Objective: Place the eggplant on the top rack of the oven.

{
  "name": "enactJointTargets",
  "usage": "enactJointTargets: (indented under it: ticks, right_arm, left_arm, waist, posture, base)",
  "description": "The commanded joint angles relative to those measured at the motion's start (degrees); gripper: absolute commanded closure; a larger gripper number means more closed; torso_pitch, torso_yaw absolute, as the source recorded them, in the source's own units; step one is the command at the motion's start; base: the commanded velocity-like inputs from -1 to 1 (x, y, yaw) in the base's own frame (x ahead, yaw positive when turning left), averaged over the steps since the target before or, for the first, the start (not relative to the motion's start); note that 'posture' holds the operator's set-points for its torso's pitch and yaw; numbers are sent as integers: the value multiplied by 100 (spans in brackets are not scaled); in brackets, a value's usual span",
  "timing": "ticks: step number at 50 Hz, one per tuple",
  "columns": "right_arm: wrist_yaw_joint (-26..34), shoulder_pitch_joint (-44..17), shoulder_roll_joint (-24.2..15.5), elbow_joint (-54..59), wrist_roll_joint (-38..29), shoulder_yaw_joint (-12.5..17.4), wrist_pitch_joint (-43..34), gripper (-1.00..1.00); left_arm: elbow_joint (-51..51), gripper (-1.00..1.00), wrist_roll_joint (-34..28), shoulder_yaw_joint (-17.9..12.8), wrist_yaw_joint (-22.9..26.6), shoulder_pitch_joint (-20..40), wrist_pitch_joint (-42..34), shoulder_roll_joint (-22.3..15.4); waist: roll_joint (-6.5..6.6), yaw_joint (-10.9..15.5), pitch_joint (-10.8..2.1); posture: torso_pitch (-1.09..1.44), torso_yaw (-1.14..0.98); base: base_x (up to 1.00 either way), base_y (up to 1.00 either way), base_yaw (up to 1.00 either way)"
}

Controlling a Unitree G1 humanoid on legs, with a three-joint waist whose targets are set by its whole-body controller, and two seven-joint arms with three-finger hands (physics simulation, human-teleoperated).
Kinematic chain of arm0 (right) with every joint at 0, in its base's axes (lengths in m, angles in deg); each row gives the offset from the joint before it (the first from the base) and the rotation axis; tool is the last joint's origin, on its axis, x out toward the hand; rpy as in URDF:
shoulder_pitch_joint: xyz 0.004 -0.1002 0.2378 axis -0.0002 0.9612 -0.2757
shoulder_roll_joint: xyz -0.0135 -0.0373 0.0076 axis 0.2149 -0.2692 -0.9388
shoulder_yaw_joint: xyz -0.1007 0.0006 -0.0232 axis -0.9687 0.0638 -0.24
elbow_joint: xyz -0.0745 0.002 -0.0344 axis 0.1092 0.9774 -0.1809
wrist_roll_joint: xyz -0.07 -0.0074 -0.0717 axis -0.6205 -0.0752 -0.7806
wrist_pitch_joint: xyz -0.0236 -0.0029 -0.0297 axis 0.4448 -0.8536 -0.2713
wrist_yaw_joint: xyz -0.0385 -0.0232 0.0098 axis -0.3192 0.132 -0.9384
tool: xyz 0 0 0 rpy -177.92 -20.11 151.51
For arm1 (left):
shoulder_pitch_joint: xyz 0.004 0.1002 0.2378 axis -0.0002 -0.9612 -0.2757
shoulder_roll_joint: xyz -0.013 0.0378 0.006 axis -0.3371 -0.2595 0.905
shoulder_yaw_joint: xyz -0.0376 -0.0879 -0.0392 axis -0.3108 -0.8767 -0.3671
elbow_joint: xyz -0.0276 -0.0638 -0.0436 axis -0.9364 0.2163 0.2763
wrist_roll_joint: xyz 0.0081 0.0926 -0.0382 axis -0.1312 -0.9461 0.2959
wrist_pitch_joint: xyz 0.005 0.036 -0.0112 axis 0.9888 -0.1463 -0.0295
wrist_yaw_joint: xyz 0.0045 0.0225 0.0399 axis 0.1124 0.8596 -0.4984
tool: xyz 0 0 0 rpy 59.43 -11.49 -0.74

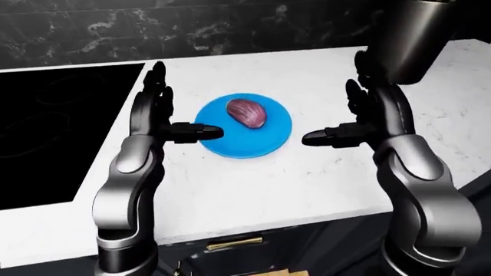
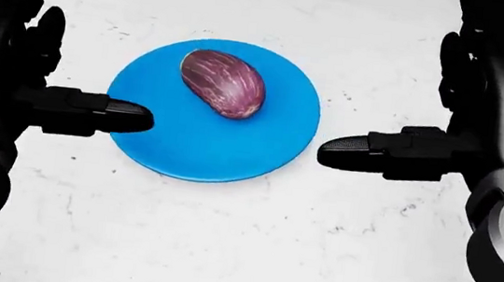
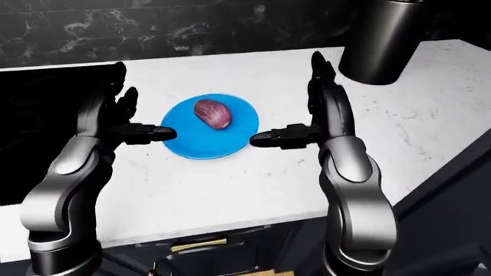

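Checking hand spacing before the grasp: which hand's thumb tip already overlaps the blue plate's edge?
The left hand: its thumb tip crosses the blue plate rim. The right hand thumb stops just off it. The eggplant lies untouched.

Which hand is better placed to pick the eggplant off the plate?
Probably left. The left hand has a fingertip over the blue plate's rim, nearer the eggplant; the right hand, also open, hangs just off it.

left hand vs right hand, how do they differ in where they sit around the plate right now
In the head view, the left hand has its thumb tip over the blue plate's left rim, while the right hand has its thumb tip just past the plate's right rim, over bare counter. The left hand lies nearer the eggplant. Both are open, thumbs pointing inward, touching nothing.
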Motion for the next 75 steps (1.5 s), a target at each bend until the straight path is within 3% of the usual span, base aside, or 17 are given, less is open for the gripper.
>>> enactJointTargets:
  ticks: [1,9,18,22,29,31,34,37,39,44,55,63,65,69,70,75]
  right_arm:
    - [-12,-238,-73,-182,19,47,195,-100]
    - [-13,-325,-161,-133,64,98,148,-100]
    - [-1,-602,-313,38,119,147,52,-100]
    - [11,-761,-389,160,147,172,27,-100]
    - [-36,-633,-386,115,196,234,83,-100]
    - [-51,-646,-392,131,212,236,95,-100]
    - [-55,-666,-427,132,248,268,75,-100]
    - [-57,-704,-465,149,278,278,53,-100]
    - [-61,-725,-483,193,274,243,75,-100]
    - [-29,-737,-512,224,252,209,82,-100]
    - [43,-837,-505,246,189,161,40,-100]
    - [46,-795,-500,176,202,243,9,-100]
    - [66,-771,-530,142,219,284,-20,-100]
    - [65,-815,-585,115,243,324,-99,-100]
    - [61,-795,-581,138,245,318,-60,-100]
    - [49,-795,-595,163,269,336,-45,-100]
  left_arm:
    - [-248,-100,-7,-56,-14,202,181,-68]
    - [-28,-100,-30,-52,-9,415,221,-121]
    - [517,-100,95,57,324,1352,-203,-401]
    - [1380,-100,-121,285,794,2089,-269,-619]
    - [3061,-100,-572,319,1211,2959,2,-480]
    - [3691,-100,-886,425,1176,3262,311,-510]
    - [4432,-100,-1114,486,1561,3552,1049,-548]
    - [4970,-100,-1134,336,1579,3822,1378,-475]
    - [5477,-100,-1290,445,1744,4105,1706,-533]
    - [6446,-100,-962,268,2350,4643,2361,-488]
    - [7763,-100,-2017,776,3666,5438,3771,-482]
    - [8412,-100,-2520,720,4207,5831,4321,-386]
    - [8458,-100,-2868,908,4385,5796,4627,-394]
    - [8543,-100,-2974,753,4655,5913,4786,-346]
    - [8564,-100,-2883,688,4918,5968,4814,-319]
    - [8713,-100,-3153,799,5210,6030,5467,-288]
  waist:
    - [-22,2,-170]
    - [-75,-4,-205]
    - [-84,15,-181]
    - [-87,22,-158]
    - [-126,47,-154]
    - [-133,47,-164]
    - [-148,51,-168]
    - [-168,47,-163]
    - [-182,48,-162]
    - [-217,60,-162]
    - [-252,81,-166]
    - [-290,90,-154]
    - [-294,91,-148]
    - [-309,97,-153]
    - [-311,98,-152]
    - [-334,103,-133]
  posture:
    - [0,0]
    - [0,0]
    - [0,0]
    - [0,0]
    - [0,0]
    - [0,0]
    - [0,0]
    - [0,0]
    - [0,0]
    - [0,0]
    - [0,0]
    - [0,0]
    - [0,0]
    - [0,0]
    - [0,0]
    - [0,0]
  base:
    - [0,0,0]
    - [0,0,0]
    - [0,0,0]
    - [0,0,0]
    - [0,0,0]
    - [0,0,0]
    - [0,0,0]
    - [0,0,0]
    - [0,0,0]
    - [0,0,0]
    - [0,0,0]
    - [0,0,0]
    - [0,0,0]
    - [0,0,0]
    - [0,0,0]
    - [0,0,0]
